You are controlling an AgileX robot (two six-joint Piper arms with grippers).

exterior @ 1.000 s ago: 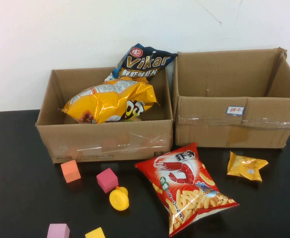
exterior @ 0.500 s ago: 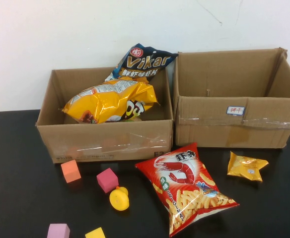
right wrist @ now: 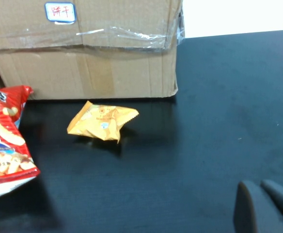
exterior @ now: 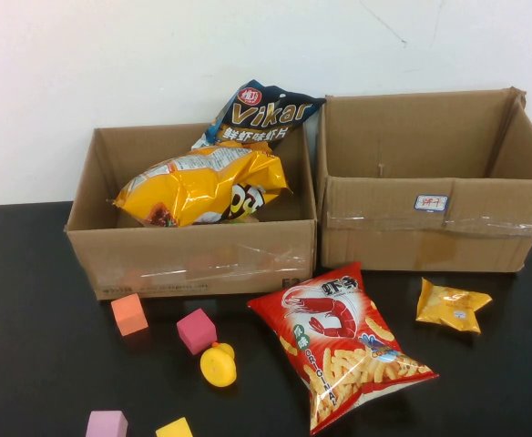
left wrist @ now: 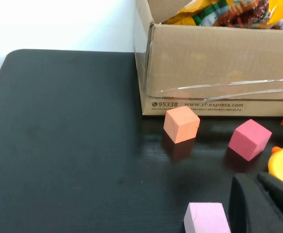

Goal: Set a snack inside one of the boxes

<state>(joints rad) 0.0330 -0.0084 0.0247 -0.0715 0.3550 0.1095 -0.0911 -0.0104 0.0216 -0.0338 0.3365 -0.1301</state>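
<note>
A red shrimp-chip bag [exterior: 339,341] lies flat on the black table in front of the two cardboard boxes. A small yellow snack packet [exterior: 453,305] lies to its right, before the right box [exterior: 430,232], which looks empty. The left box [exterior: 193,259] holds a yellow bag [exterior: 202,187] and a dark Vikar bag [exterior: 266,114]. Neither gripper shows in the high view. My left gripper [left wrist: 254,178] is shut and empty, well above the table near a lilac cube [left wrist: 207,219]. My right gripper [right wrist: 256,184] is shut and empty, a way short of the yellow packet [right wrist: 102,121].
An orange cube [exterior: 129,313], a magenta cube [exterior: 196,330], a yellow duck toy [exterior: 218,364], a lilac cube [exterior: 107,424] and a yellow cube [exterior: 174,429] lie at the front left. A white wall stands behind the boxes.
</note>
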